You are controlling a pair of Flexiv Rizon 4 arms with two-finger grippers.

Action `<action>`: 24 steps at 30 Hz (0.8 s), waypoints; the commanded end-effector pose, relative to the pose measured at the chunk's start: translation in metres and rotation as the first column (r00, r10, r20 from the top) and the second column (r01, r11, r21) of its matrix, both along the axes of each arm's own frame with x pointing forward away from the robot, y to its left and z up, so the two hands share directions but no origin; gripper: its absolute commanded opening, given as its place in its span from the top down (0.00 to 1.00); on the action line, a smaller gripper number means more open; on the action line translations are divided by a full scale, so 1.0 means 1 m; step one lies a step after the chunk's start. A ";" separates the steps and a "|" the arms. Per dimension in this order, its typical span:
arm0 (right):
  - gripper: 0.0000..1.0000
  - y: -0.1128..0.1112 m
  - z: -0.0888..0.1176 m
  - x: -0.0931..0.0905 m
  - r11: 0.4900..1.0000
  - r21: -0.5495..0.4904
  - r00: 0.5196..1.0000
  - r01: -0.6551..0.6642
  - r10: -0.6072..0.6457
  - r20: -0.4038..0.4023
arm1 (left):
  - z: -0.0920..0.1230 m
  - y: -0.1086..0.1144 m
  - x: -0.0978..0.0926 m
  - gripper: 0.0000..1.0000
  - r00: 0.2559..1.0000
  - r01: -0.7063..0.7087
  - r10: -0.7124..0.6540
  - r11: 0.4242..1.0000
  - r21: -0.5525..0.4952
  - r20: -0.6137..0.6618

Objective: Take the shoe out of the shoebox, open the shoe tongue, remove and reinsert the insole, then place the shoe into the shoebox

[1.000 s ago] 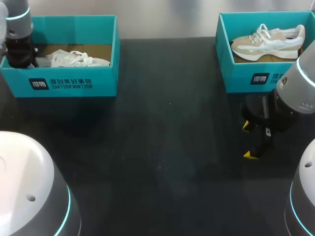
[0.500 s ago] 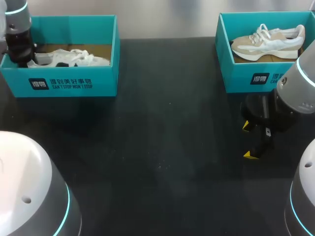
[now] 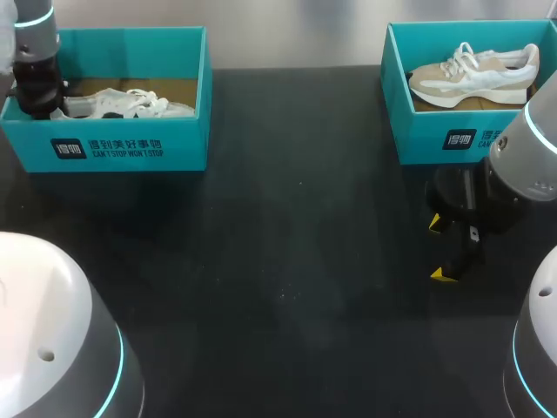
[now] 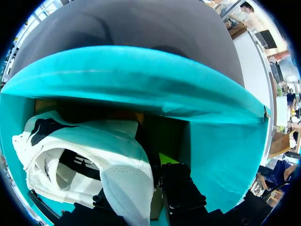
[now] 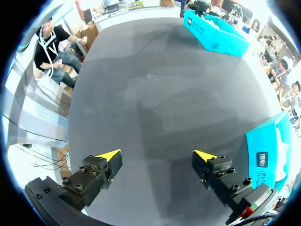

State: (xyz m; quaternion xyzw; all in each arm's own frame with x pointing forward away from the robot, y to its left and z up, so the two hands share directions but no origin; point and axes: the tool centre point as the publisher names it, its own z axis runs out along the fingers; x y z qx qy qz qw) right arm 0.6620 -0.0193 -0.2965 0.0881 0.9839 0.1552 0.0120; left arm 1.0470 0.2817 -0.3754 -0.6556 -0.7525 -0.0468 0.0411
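Observation:
A white shoe (image 3: 130, 104) lies in the teal shoebox (image 3: 130, 150) at the table's far left. My left gripper (image 3: 39, 97) is down inside that box at the shoe's heel end. In the left wrist view the shoe's heel (image 4: 94, 160) sits clamped between the dark fingers of my left gripper (image 4: 150, 197), with the box's teal wall (image 4: 141, 80) just ahead. My right gripper (image 3: 439, 248) hangs open over the bare table in front of the right box, nothing between its yellow tips (image 5: 157, 157).
A second teal shoebox (image 3: 435, 139) at the far right holds a beige and white sneaker (image 3: 474, 74). Black tabletop (image 3: 287, 244) stretches between the two boxes. In the right wrist view the right box (image 5: 268, 150) is beside the gripper.
My left arm has barely moved and still holds the shoe's heel. The right arm has not moved.

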 end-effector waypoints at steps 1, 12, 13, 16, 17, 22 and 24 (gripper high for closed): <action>0.00 0.001 -0.001 -0.001 1.000 -0.003 1.000 0.002 -0.002 0.002 | -0.004 -0.001 -0.001 1.00 1.000 0.021 -0.021 1.000 0.003 -0.009; 0.00 0.001 -0.001 -0.001 1.000 -0.003 1.000 0.002 -0.002 0.002 | -0.009 -0.001 -0.004 1.00 0.998 0.052 -0.053 0.998 -0.035 -0.024; 0.00 0.001 -0.001 -0.001 1.000 -0.003 1.000 0.002 -0.002 0.002 | -0.009 -0.002 -0.005 1.00 0.998 0.054 -0.055 0.998 -0.036 -0.024; 0.00 0.001 -0.001 -0.001 1.000 -0.003 1.000 0.002 -0.002 0.002 | -0.007 -0.003 -0.005 0.61 0.998 0.057 -0.058 0.998 -0.041 -0.022; 0.00 0.001 -0.001 -0.001 1.000 -0.003 1.000 0.002 -0.002 0.002 | -0.006 -0.004 -0.005 0.54 0.998 0.056 -0.057 0.997 -0.044 -0.020; 0.00 0.001 -0.001 -0.001 1.000 -0.003 1.000 0.002 -0.002 0.002 | 0.001 -0.005 -0.002 0.09 0.999 0.046 -0.046 0.998 -0.049 0.001; 0.00 0.001 -0.001 -0.001 1.000 -0.003 1.000 0.002 -0.002 0.002 | 0.005 -0.007 -0.001 0.09 0.999 0.047 -0.046 0.997 -0.054 0.009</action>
